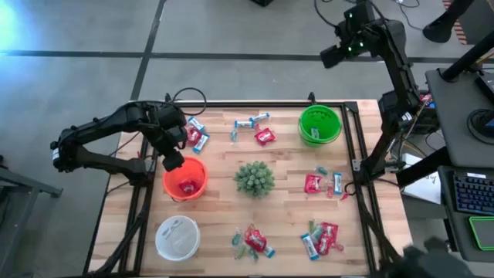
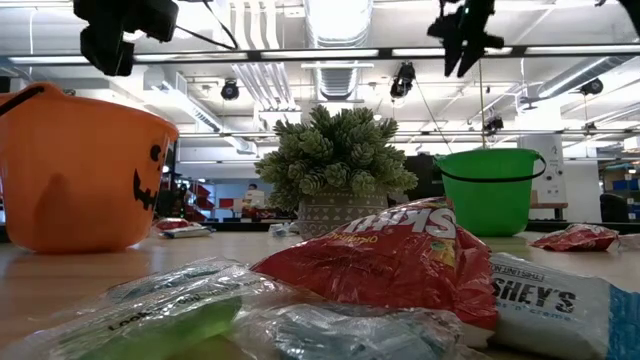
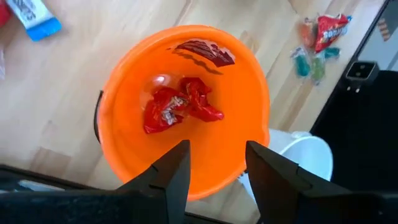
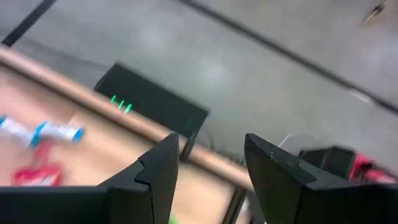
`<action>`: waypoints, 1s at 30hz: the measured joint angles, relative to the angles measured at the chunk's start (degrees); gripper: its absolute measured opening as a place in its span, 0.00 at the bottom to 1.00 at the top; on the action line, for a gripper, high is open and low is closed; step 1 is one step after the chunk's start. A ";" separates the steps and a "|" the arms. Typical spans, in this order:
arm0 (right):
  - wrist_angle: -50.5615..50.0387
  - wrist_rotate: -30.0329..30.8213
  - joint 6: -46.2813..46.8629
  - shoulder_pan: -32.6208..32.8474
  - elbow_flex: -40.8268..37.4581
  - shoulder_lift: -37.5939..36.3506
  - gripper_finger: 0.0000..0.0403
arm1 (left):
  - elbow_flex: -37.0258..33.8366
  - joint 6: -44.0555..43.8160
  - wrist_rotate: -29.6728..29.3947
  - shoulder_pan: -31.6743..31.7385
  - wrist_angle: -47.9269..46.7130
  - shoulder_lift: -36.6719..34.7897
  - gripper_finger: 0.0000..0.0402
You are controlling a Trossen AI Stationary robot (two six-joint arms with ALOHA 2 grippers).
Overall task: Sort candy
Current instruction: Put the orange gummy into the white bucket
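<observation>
Above orange bowl (image 3: 118,99), left gripper (image 3: 216,163) hovering, fingers apart, empty, red candy (image 3: 180,107) lying inside bowl, right gripper (image 4: 205,163) hanging beyond bowl, fingers apart, empty.

A white-wrapped bar (image 2: 560,300) reads "SHEY'S" (first letters cut off).

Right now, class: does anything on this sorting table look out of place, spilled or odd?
Nothing spilled or damaged. The orange bowl, green bowl and white bowl stand upright. One oddity: a spiky green plant sits mid-table among the scattered candy, though it is no sweet.
</observation>
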 joint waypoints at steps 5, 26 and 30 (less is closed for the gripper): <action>-3.39 -0.02 6.59 5.92 -1.27 -4.20 0.44 | 0.00 5.15 -0.04 0.00 0.39 -0.04 0.34; -3.66 -5.04 29.51 34.41 -2.19 -8.02 0.44 | 0.00 14.18 -0.04 -0.02 7.48 -7.14 0.34; -3.66 -4.58 34.26 41.90 -2.21 -7.42 0.44 | 0.00 14.97 -0.04 -0.02 7.89 -7.67 0.34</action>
